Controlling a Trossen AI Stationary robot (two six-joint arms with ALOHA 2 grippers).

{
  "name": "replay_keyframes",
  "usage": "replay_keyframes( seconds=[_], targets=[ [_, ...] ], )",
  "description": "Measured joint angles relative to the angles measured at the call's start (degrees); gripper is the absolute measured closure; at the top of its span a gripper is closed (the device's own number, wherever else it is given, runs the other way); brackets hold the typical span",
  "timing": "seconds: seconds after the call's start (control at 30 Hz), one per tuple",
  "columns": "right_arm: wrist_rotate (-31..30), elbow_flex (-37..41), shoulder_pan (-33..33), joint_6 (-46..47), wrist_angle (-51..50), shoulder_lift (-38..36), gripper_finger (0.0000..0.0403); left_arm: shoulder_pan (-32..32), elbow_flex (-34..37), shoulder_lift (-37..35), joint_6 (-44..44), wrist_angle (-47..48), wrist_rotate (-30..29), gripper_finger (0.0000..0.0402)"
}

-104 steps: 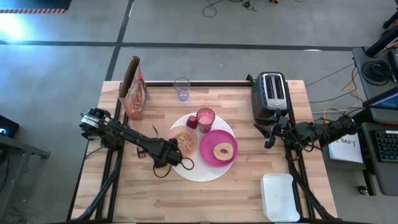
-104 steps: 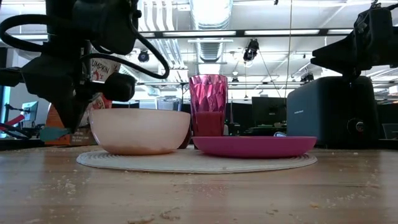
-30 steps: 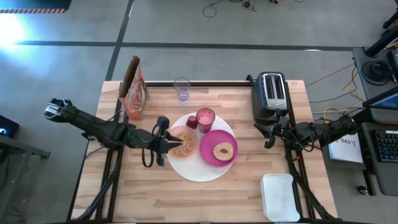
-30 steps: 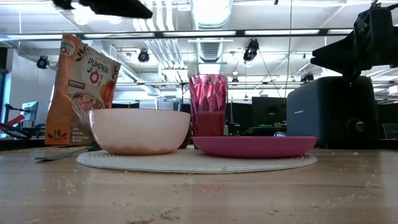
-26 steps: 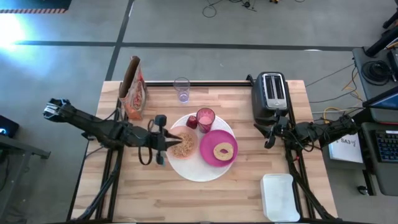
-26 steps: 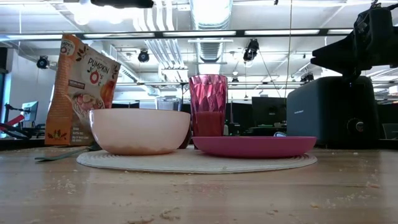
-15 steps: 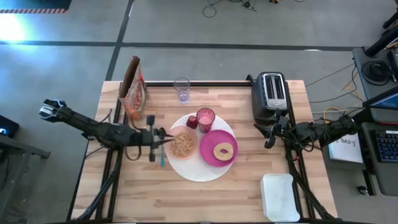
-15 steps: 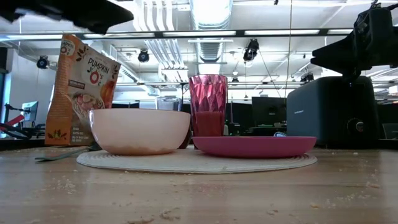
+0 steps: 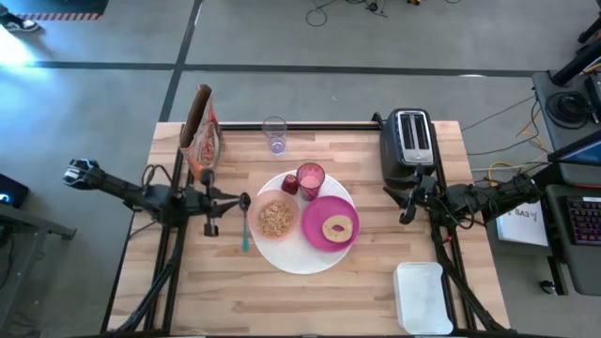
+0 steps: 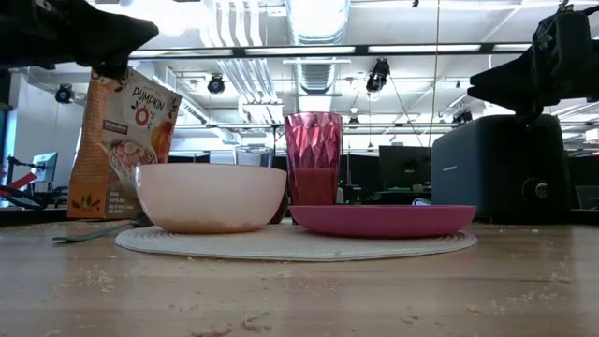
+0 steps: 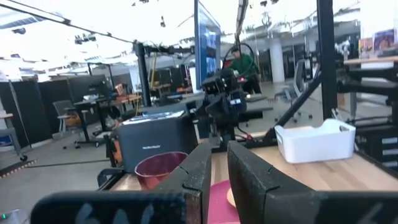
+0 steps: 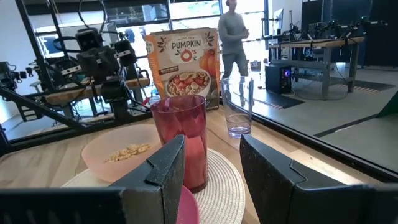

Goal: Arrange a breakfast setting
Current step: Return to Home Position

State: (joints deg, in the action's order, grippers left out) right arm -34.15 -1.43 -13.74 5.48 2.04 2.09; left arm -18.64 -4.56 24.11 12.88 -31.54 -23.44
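Bowl (image 9: 275, 218), plate (image 9: 330, 224), cup (image 9: 310, 178) on placemat (image 9: 293, 259); spoon (image 9: 245, 225) left of it.

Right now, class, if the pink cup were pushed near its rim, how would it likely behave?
The pink cup is tall and narrow, so a high push would probably tip it rather than slide it. It looks partly filled with pale liquid, so it likely feels bottom-heavy and could spill onto the placemat.

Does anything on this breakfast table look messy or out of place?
Only crumbs, scattered over the wooden table in front of the mat. Bowl, cup and plate sit level on it; the spoon lies beside it.
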Motion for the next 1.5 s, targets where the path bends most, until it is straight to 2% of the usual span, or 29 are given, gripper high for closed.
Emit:
replay_keyframes(
  seconds=[0.27,0.77,1.5],
  targets=[
    [0.00,0.00,0.00,-0.05,0.00,0.00,0.0259,0.01,3.97,-11.15,0.14,4.45,-0.01,0.0365],
    [0.00,0.00,0.00,0.04,0.00,0.00,0.0259,0.01,3.99,-23.60,-5.13,26.85,0.00,0.0365],
    [0.00,0.00,0.01,0.01,0.00,0.00,0.0259,0.01,4.04,-24.15,-4.43,27.31,0.00,0.0365]
  ],
)
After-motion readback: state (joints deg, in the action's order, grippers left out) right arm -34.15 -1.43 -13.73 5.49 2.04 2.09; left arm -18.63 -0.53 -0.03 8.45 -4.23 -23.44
